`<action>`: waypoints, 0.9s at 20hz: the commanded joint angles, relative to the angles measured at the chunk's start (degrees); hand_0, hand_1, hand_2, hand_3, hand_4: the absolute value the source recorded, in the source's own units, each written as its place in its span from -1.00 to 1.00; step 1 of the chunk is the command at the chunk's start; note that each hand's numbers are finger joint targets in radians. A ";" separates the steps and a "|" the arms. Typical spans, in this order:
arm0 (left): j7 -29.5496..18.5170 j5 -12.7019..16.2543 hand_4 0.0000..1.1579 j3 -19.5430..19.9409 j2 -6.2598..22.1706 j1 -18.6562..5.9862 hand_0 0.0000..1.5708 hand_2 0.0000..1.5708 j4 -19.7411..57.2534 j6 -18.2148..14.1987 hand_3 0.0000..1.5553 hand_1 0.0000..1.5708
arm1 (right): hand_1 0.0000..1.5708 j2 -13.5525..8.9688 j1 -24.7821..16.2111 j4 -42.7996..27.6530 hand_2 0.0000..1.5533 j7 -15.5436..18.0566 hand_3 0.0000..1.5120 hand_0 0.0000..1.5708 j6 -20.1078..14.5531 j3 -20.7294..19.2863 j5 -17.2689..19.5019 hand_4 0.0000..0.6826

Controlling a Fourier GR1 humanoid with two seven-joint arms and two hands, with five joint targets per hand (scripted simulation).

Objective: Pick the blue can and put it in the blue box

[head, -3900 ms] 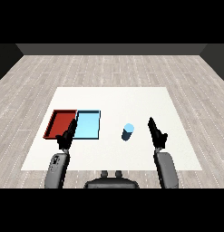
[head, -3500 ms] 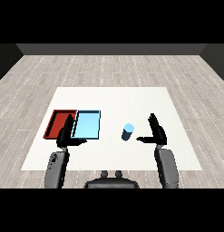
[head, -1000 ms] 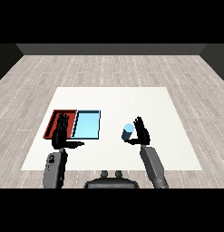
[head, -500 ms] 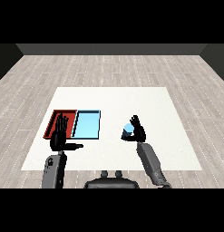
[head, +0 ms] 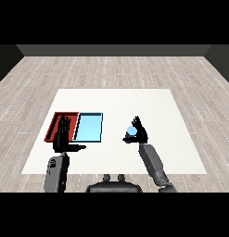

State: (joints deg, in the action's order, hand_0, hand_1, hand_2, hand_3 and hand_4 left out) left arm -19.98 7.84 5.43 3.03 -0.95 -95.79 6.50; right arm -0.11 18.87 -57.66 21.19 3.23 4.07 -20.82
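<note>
The blue can (head: 131, 132) stands upright on the counter (head: 157, 111), right of the blue tray (head: 89, 127). The right robot hand (head: 139, 134) seems to curl round it. It looks light, stiff and slippery; hold it mid-wall. The left robot hand (head: 62, 137) is spread.

1. Between the light blue tray (head: 89, 128) and the blue can (head: 131, 132) lies a strip of bare white counter (head: 148, 102), with nothing standing in it.
2. The red tray (head: 56, 124) touches the light blue tray's left edge, so there is no gap on that side.
3. The left robot hand (head: 62, 137), fingers straight and raised, stands over the red tray's near edge, just left of the light blue tray's near corner.
4. The right robot hand (head: 140, 135) closes round the can, right of the light blue tray.
5. Beyond the light blue tray the counter is bare.
</note>
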 commanded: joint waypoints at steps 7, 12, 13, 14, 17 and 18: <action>-3.08 -0.81 -1.00 0.46 0.20 3.14 -1.00 -1.00 -0.24 0.60 -1.00 -1.00 | -1.00 0.11 4.51 6.84 -1.00 0.30 -1.00 -1.00 -2.22 3.47 -1.57 -1.00; -0.48 1.30 -1.00 1.39 1.40 2.44 -1.00 -1.00 -1.39 1.66 -1.00 -1.00 | 0.95 0.11 3.32 11.24 0.92 6.48 0.92 0.95 -15.34 0.40 4.02 0.93; 0.28 1.63 -1.00 1.58 1.08 -1.32 -1.00 -1.00 1.62 1.05 -1.00 -1.00 | 0.91 0.11 6.65 12.55 0.89 5.57 0.89 0.91 -18.22 2.88 1.88 0.90; 0.22 -1.63 -1.00 0.07 -0.46 -2.95 -1.00 -1.00 1.80 -2.25 -1.00 -1.00 | 0.90 0.11 7.88 13.17 0.91 4.87 0.90 0.90 -17.86 0.90 4.82 0.86; -0.63 -0.42 -1.00 -0.44 0.03 1.08 -1.00 -1.00 0.36 0.56 -1.00 -1.00 | 0.92 0.10 6.06 10.05 0.91 0.85 0.90 0.92 -21.46 3.43 5.58 0.82; 1.29 1.40 -1.00 0.35 0.76 3.54 -1.00 -1.00 -4.06 1.31 -1.00 -1.00 | 0.92 0.10 4.52 9.78 0.90 2.32 0.89 0.92 -21.13 4.77 6.07 0.82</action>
State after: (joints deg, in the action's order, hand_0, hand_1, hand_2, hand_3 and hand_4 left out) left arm -19.84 8.40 6.06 3.67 -0.07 -96.41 7.09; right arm -0.20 25.23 -46.66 24.37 -14.19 6.33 -16.55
